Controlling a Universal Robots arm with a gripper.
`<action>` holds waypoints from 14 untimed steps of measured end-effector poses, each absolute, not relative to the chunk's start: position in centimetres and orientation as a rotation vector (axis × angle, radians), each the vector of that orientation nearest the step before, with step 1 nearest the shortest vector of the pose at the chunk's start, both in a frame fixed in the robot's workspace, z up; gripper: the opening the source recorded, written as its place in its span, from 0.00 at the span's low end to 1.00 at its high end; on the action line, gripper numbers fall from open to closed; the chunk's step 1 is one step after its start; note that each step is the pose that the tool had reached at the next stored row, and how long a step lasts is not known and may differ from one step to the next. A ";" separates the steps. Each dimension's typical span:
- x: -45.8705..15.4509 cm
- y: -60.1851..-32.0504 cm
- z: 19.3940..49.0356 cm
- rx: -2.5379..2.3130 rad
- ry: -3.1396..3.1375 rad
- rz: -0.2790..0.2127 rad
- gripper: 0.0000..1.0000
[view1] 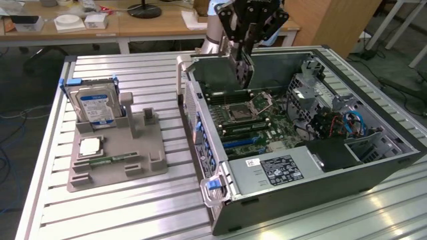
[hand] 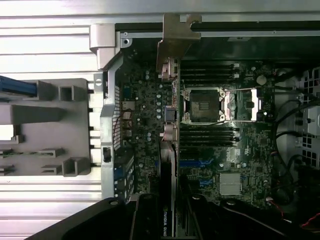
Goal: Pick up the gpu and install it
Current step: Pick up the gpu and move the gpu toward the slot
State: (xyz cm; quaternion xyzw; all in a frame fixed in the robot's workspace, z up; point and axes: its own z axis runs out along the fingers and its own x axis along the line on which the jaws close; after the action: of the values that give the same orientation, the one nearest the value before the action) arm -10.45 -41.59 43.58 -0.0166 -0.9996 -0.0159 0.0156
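My tool [view1: 245, 46], partly closed, clamps one end of the gpu [view1: 241, 70]. The card hangs below it, long axis apparently level, grey bracket [hand: 175, 35] at one end, above the motherboard [view1: 257, 120] inside the open case [view1: 300, 172] on the bench [view1: 133, 210].

Black gripper [view1: 243, 50] of open, hole-pierced linkage plates, ending in two slim black fingers [view1: 238, 47] and carried on a silver-grey cylindrical arm [view1: 212, 39] with a pale blue joint cap [view1: 214, 10]; the wrist view shows its rounded black housing [hand: 95, 222] with a small screw head [hand: 114, 202].
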 end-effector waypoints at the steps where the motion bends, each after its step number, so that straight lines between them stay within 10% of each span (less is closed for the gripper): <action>1: -10.1 -41.6 43.6 -0.052 -3.110 -0.049 0.26; 14: -6.7 -41.6 43.6 -0.052 -3.110 -0.049 0.26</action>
State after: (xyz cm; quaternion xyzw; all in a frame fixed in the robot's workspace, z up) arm -6.74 -41.59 43.57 -0.0167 -0.9996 -0.0159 0.0156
